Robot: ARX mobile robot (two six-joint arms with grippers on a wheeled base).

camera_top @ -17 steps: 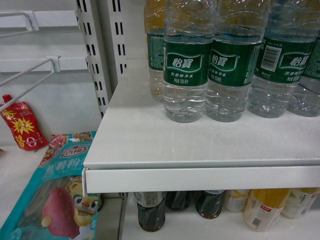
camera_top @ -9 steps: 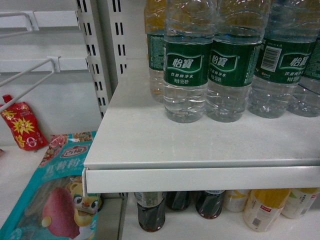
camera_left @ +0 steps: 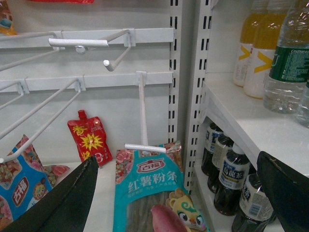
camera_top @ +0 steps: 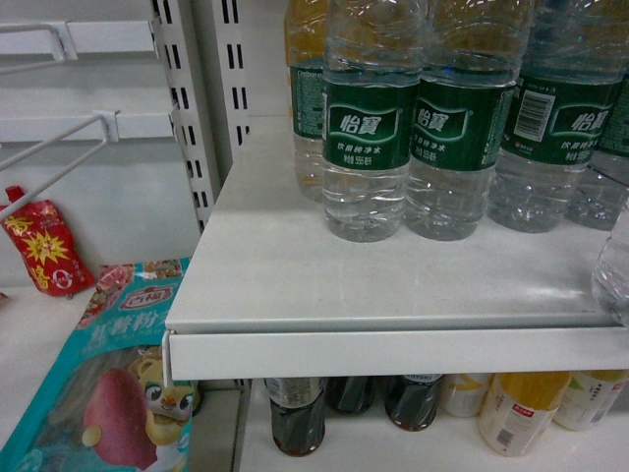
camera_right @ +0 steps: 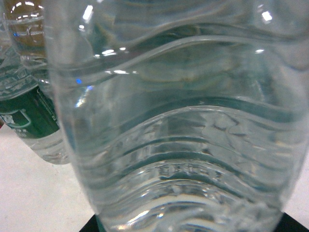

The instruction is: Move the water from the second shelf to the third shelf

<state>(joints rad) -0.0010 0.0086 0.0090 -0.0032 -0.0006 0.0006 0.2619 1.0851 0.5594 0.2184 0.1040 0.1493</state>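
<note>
We have the water bottle pressed right up against the right wrist camera, upright, ribs running across, long axis vertical. In the head view it shows as a clear sliver at the right edge, over the front lip of the shelf, beside the standing row of bottles. Dark corners at the frame's bottom hint at the right gripper's fingers flanking it; whether they clamp it we cannot tell. The left gripper is spread, empty, well off left. The right arm is nearer.

Water bottles' green labels read 怡寶; the teal packet reads 红薯粉条.
</note>
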